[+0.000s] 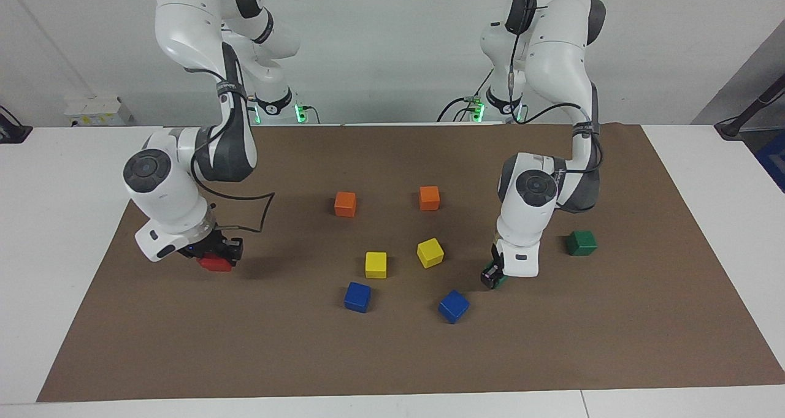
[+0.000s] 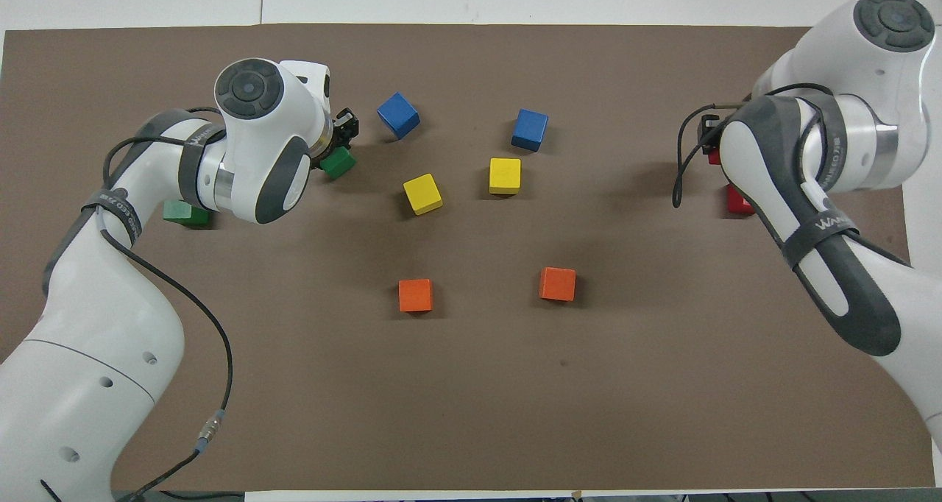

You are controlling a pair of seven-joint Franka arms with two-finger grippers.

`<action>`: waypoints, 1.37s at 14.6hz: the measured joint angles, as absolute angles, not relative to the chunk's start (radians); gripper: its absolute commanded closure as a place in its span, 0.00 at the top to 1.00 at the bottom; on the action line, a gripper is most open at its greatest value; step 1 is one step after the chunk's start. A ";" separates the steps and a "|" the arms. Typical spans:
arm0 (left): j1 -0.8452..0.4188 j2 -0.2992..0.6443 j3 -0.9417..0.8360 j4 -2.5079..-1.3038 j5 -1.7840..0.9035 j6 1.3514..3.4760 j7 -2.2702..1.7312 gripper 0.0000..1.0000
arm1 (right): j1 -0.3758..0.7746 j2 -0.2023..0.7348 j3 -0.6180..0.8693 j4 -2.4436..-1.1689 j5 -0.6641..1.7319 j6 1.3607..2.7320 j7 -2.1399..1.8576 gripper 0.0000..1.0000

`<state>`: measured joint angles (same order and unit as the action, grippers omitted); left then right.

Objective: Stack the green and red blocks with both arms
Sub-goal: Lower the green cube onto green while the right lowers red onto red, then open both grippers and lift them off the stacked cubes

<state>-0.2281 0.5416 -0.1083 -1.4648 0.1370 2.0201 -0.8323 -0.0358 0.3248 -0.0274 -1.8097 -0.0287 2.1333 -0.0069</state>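
A green block (image 1: 498,278) is gripped by the left gripper (image 1: 492,276), mostly hidden, beside the blue block (image 1: 454,306). A red block (image 1: 214,262) is covered by the right gripper (image 1: 216,252); the fingers are closed on it.

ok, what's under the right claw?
A red block shows just under the right claw. The claw covers its top; whether a second red block is there cannot be seen.

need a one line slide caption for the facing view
Two Franka arms work a brown mat: left tool at a green cube, right tool at a red cube.
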 measured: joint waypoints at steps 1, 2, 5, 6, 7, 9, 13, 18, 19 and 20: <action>-0.210 0.511 -0.103 -1.473 0.137 1.989 -0.735 0.00 | -0.048 0.303 -0.027 -1.855 -0.029 2.161 -0.029 0.00; -0.177 0.478 -0.099 -1.491 0.137 1.970 -0.634 0.00 | -0.059 0.288 -0.027 -1.887 -0.029 2.182 -0.044 0.00; -0.031 0.397 -0.096 -1.577 0.137 1.961 -0.287 0.00 | -0.071 0.271 -0.027 -1.927 -0.029 2.229 -0.053 0.00; 0.013 0.383 -0.096 -1.611 0.137 1.966 -0.167 0.00 | -0.072 0.270 -0.027 -1.929 -0.029 2.242 -0.051 0.00; 0.046 0.374 -0.097 -1.643 0.137 1.978 -0.062 0.00 | -0.072 0.270 -0.027 -1.932 -0.029 2.254 -0.048 0.00; 0.091 0.361 -0.097 -1.711 0.137 2.026 0.073 0.00 | -0.074 0.271 -0.028 -1.947 -0.029 2.298 -0.044 0.00; 0.119 0.342 -0.099 -1.791 0.079 2.092 0.108 0.00 | -0.074 0.274 -0.027 -1.966 -0.029 2.335 -0.012 0.00; 0.125 0.324 -0.100 -1.812 0.051 2.093 0.108 0.00 | -0.074 0.274 -0.028 -1.975 -0.029 2.335 -0.009 0.00; 0.125 0.323 -0.100 -1.813 0.051 2.093 0.108 0.00 | -0.074 0.274 -0.028 -1.979 -0.029 2.335 -0.009 0.00; 0.125 0.322 -0.100 -1.814 0.051 2.093 0.108 0.00 | -0.074 0.274 -0.028 -1.984 -0.029 2.336 -0.009 0.00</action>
<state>0.1254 0.3223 -0.0999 -1.8143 0.0507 2.0934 0.1084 -0.0741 0.2743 -0.0278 -1.9836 -0.0286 2.3356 -0.0093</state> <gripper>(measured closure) 0.454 0.458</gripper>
